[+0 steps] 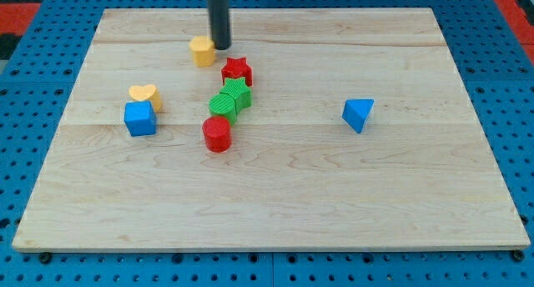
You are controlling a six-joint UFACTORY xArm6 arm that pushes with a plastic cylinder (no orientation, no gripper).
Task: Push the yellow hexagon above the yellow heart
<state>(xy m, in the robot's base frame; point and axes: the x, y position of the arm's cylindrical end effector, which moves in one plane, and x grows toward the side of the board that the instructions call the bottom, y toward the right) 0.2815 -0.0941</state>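
Note:
The yellow hexagon (202, 50) lies near the view's top, left of centre. My tip (220, 45) touches its right side. The yellow heart (145, 96) lies lower and further left, resting against the top of a blue cube (140, 118). The hexagon is up and to the right of the heart.
A red star (237, 71), two green blocks (237, 92) (223, 105) and a red cylinder (217, 133) form a line running down from just below the hexagon. A blue triangular block (358, 113) lies at the right. The wooden board (275, 195) sits on a blue pegboard.

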